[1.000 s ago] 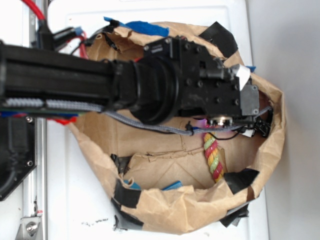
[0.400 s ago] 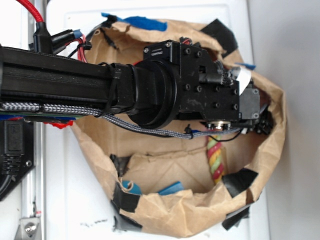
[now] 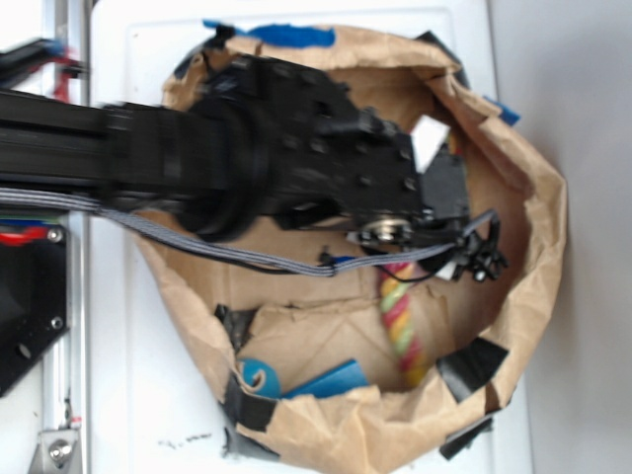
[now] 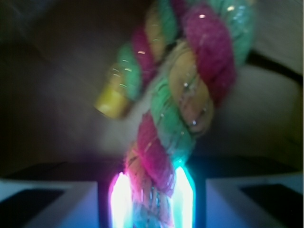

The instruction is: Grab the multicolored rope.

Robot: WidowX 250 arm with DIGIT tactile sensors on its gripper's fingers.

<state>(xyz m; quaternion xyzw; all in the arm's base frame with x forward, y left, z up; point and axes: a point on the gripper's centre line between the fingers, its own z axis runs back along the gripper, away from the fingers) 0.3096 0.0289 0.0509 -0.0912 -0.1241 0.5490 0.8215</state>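
Multicolored rope (image 4: pixel 175 118) lying on floor of brown paper bag (image 3: pixel 523 286), lower right of centre in exterior view, upper end hidden under black arm (image 3: pixel 247 158). Gripper (image 4: pixel 152 204) closed on rope's near end in wrist view, glowing pads (image 4: pixel 121 199) pressed against both sides. Grey braided cable (image 3: pixel 217 252) crossing bag interior along arm, above visible part of rope.
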